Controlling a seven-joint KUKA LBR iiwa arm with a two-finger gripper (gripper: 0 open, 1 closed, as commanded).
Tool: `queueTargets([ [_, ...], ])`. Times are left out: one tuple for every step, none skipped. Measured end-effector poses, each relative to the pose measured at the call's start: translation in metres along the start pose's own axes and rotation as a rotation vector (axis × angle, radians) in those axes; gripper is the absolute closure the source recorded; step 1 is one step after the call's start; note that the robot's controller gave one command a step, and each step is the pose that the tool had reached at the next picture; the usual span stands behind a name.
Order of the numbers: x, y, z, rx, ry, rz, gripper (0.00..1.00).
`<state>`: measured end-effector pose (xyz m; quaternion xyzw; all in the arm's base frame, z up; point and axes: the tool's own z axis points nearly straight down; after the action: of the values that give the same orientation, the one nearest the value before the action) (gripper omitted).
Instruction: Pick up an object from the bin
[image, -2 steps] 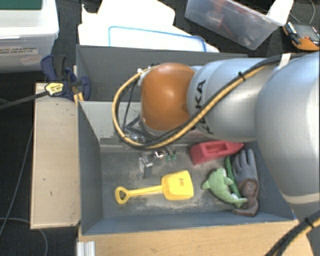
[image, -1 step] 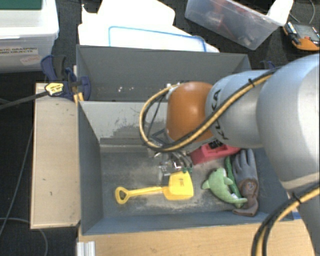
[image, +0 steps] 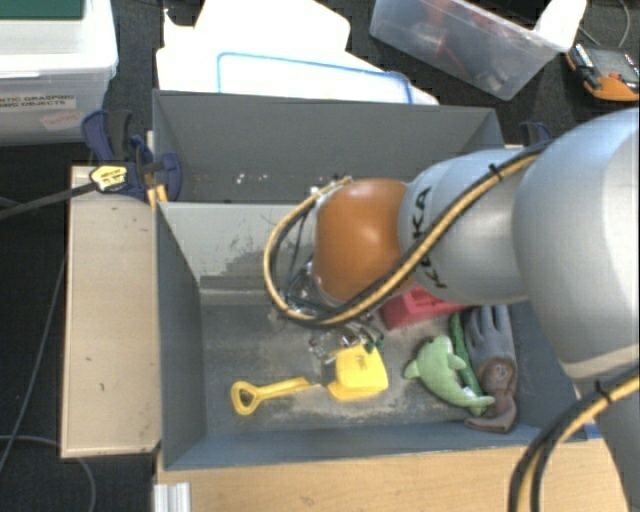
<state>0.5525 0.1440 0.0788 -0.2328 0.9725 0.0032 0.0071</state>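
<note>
My gripper (image: 333, 346) hangs low in the middle of the bin, under the arm's orange wrist cover. Directly beneath it lies a yellow toy shovel (image: 357, 373); its blade is right at the gripper's tip and its handle runs left to a loop end. Whether the gripper touches the blade is hidden. A green toy dolphin (image: 444, 373) lies just right of the shovel. A red block (image: 412, 307) sits behind them, partly covered by the arm.
A grey ridged thing (image: 490, 337) and a brown piece (image: 498, 379) lie against the bin's right wall. The arm crosses the bin's right half from the right. Bare floor shows at the left and the back of the bin.
</note>
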Motion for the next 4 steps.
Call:
queueTargets([
  [0.033,-0.066,0.008,0.008,0.014,0.205,0.00],
  [0.037,-0.062,-0.008,0.002,0.019,0.174,0.00],
  [0.036,-0.060,-0.052,0.004,0.009,0.094,0.00],
  [0.049,-0.126,-0.034,0.005,0.008,0.022,0.00],
])
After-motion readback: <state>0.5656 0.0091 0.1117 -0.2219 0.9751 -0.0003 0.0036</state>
